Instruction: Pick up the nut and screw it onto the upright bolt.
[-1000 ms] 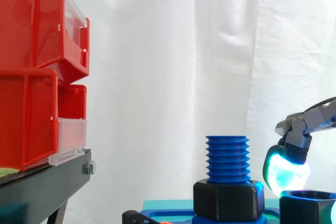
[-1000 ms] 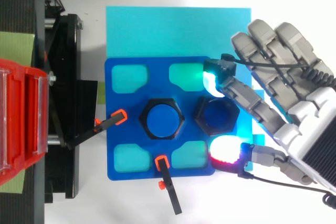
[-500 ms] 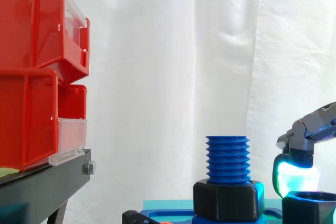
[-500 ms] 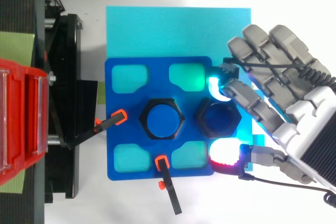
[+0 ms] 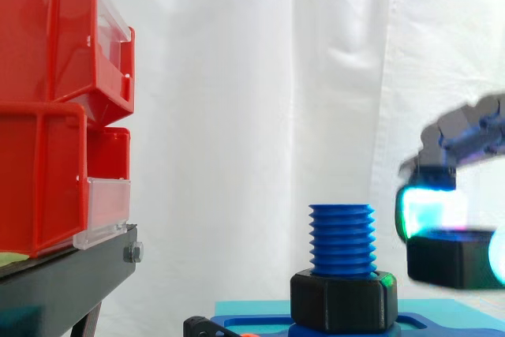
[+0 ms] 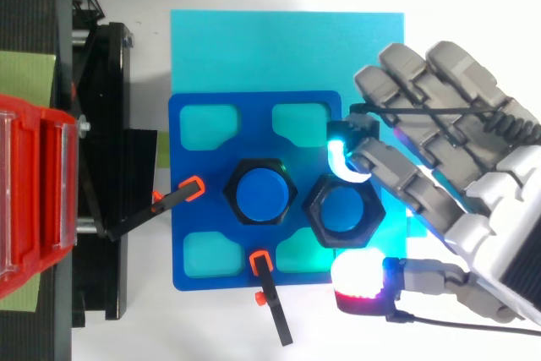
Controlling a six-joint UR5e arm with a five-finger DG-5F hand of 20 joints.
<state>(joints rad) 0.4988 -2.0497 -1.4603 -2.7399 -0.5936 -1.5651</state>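
Note:
A blue threaded bolt (image 5: 342,238) stands upright in a black hex base (image 5: 344,301) on the blue holder plate (image 6: 194,183); from above its round top (image 6: 259,194) shows left of the nut. The black hex nut (image 6: 343,213) hangs in the air to the right of the bolt, about level with its threads (image 5: 451,257). My hand (image 6: 461,166) comes in from the right and is shut on the nut, pinching it between a cyan-glowing fingertip (image 6: 341,156) at its far side and a red-glowing thumb pad (image 6: 361,280) at its near side.
Stacked red bins (image 5: 55,100) sit on a black stand (image 5: 63,282) at the left. Two orange-tipped black clamps (image 6: 173,200) (image 6: 269,289) hold the holder plate, which lies on a cyan mat (image 6: 279,48). The white curtain hangs behind.
The hand has closed on the nut and lifted it off the plate. The nut has risen to thread height and shifted slightly left toward the bolt.

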